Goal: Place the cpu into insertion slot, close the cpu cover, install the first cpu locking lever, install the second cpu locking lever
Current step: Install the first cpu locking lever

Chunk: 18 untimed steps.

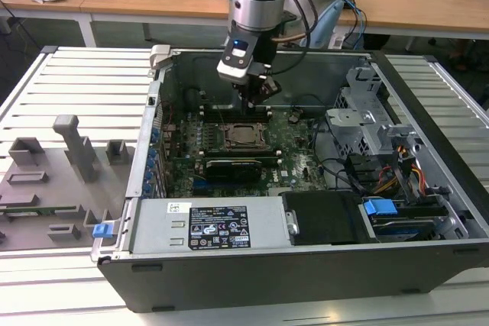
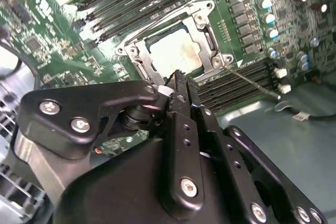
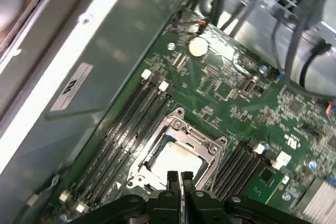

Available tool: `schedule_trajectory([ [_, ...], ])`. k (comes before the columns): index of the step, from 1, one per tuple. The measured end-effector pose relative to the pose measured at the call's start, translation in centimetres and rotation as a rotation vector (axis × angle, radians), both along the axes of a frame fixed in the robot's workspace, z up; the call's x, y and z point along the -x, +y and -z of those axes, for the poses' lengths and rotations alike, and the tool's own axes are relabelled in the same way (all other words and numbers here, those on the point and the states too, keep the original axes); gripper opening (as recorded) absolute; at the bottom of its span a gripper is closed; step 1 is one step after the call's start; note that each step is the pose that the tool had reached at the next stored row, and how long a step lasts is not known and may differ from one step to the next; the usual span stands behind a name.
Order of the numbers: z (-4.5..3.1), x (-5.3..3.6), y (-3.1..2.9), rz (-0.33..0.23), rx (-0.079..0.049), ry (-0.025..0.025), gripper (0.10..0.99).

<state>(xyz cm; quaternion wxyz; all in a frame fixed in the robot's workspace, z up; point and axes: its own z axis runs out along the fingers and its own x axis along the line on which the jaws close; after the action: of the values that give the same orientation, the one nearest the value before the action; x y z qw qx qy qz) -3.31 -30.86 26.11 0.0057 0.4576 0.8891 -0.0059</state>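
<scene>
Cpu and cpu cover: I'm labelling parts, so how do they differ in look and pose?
The cpu is a solid pale beige square; the cpu cover is a shiny silvery frame with a window. The cpu lies underneath, showing through that window; the cpu cover lies over it. Both are square and lie flat on the motherboard.

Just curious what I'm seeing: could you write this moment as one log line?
tool: shut on cpu cover edge | cpu: seated, visible through cover window | cpu cover: down flat
</scene>
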Motion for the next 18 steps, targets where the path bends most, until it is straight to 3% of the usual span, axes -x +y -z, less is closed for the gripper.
schedule_trajectory([
  [7,0.03,0.0,0.0,-0.165,0.0,0.0,0.165],
  [9,0.06,0.0,0.0,-0.241,0.0,0.0,0.165],
  [18,0.13,0.0,0.0,-0.432,0.0,0.0001,0.165],
])
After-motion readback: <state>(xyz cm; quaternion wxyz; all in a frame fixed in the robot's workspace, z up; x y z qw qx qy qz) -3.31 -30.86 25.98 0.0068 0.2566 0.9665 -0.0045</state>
